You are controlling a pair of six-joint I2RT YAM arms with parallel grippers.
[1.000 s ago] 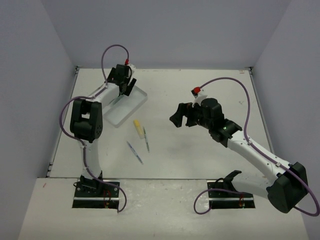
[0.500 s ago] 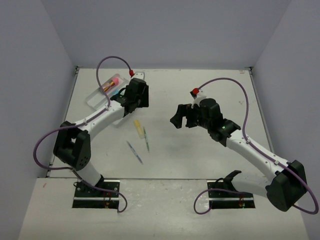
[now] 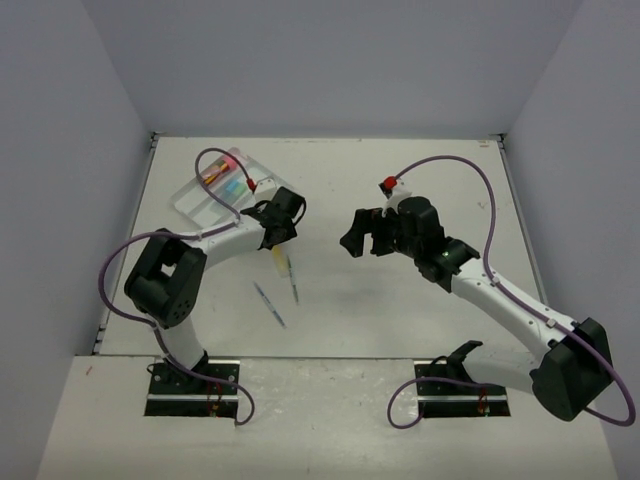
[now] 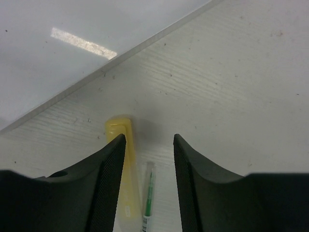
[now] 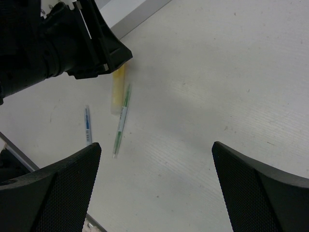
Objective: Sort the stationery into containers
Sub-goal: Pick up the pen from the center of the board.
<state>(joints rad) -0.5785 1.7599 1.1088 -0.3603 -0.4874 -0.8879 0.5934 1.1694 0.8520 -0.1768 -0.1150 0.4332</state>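
My left claw (image 3: 283, 232) hangs low over the table (image 3: 400, 310) at the far end of the yellow highlighter (image 4: 131, 188), jaws partly apart with nothing clamped. The highlighter lies flat, half hidden by one finger, and the green pen (image 4: 149, 193) lies just beside it in the gap. My right claw (image 3: 355, 235) hovers mid-table, jaws spread wide and empty, well apart from the pens. A blue pen (image 3: 269, 304) lies loose nearer my bases, and the tray (image 3: 195, 205) sits far left holding a pink item (image 3: 222, 165) and a blue item (image 3: 232, 188); I cannot tell which compartments.
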